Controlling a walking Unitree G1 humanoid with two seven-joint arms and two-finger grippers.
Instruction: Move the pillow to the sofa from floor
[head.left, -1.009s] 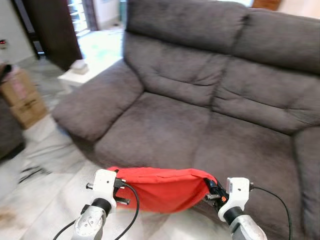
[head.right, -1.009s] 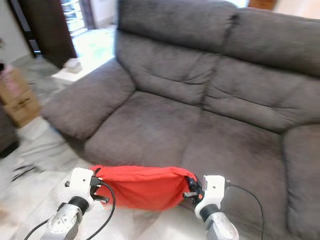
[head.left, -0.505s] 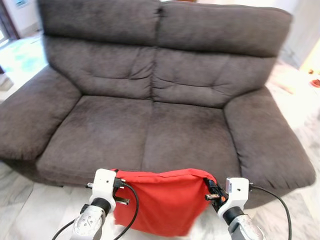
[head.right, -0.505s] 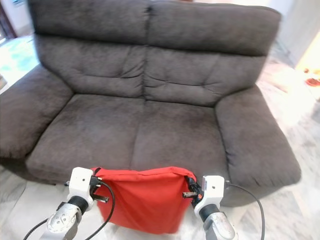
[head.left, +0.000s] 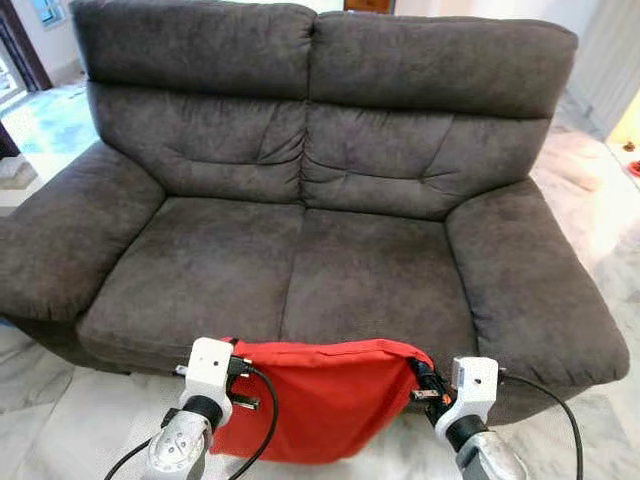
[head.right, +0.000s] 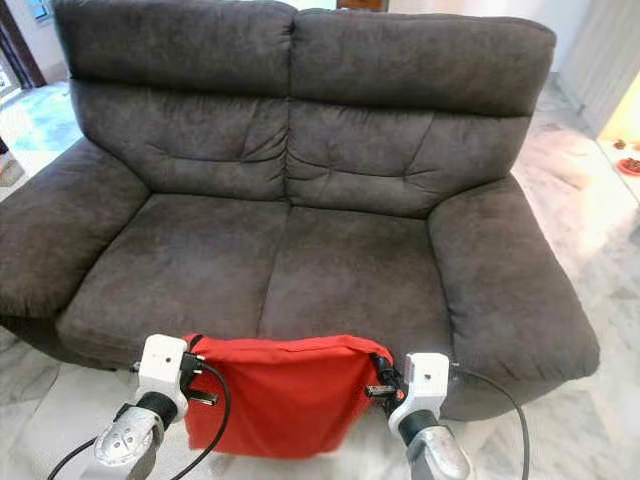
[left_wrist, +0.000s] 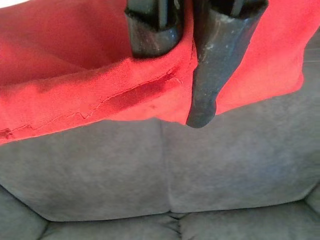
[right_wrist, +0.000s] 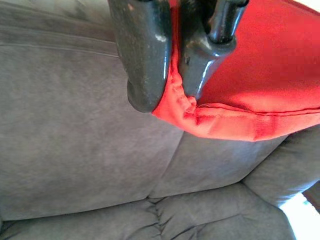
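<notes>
Red pillow (head.left: 325, 395) (lower edge cut off) hides sofa (head.left: 300, 200) front.

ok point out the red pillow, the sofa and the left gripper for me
red pillow (head.left: 330, 400), left eye view, middle of its hanging face
sofa (head.left: 360, 275), left eye view, right seat cushion
left gripper (left_wrist: 182, 47), left wrist view, between its fingertips, pinching the pillow's edge
</notes>
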